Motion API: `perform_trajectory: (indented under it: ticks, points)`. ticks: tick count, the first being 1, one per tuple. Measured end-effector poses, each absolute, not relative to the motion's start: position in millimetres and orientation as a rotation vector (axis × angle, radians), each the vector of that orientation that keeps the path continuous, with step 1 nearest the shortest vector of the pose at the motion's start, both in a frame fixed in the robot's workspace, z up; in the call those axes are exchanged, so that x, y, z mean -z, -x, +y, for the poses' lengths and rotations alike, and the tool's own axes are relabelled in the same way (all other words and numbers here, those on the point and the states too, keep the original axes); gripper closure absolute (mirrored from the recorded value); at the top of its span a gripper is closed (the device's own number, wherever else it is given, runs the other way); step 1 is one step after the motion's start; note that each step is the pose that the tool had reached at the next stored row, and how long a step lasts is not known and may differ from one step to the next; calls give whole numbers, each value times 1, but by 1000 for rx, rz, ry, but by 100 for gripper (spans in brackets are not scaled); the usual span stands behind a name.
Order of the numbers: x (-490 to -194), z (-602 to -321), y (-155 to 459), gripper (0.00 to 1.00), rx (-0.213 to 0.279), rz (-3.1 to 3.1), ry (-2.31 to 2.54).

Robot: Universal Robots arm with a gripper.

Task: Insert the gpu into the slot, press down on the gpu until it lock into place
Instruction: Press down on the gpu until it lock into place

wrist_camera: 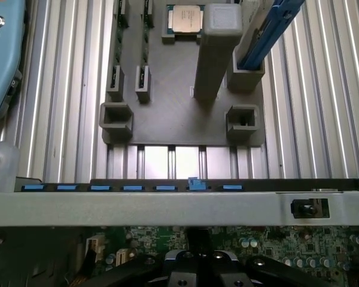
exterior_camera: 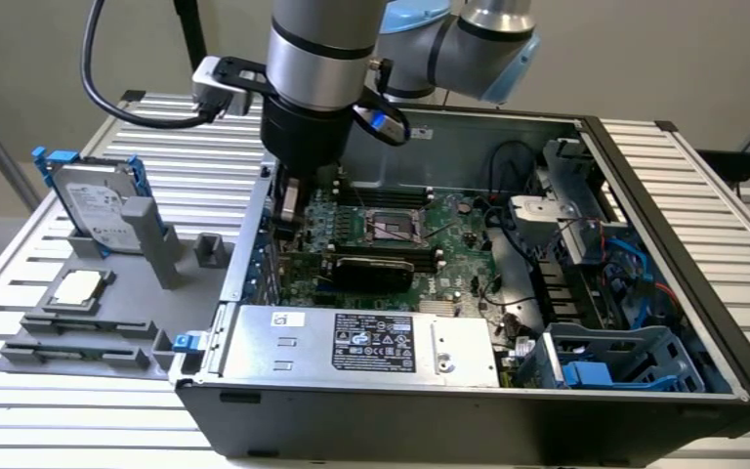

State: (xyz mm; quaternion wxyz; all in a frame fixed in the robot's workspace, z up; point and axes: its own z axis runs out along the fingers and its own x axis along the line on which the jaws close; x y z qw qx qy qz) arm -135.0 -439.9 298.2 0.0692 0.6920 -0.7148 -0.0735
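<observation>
Your gripper (wrist_camera: 197,272) sits low over the green board (wrist_camera: 275,242); its jaws are shut. The gpu (exterior_camera: 372,264) lies on the board, maybe slotted. You're at pressing, so push straight down.

Even, soft overhead light. Mild glare on ribbed aluminium table (wrist_camera: 335,107). Dim inside computer case (exterior_camera: 636,322). Near gripper parts dark, blurred in wrist view.

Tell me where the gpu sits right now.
In the exterior view the gpu lies on the motherboard inside the computer case, just behind the silver power supply, below the gripper.
</observation>
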Motion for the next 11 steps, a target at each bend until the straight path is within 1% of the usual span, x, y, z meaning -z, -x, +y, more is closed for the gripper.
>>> perform_trajectory:
  ticks: [11]
  points:
    - [-300,-438,138,89,222,-2151,-2082]
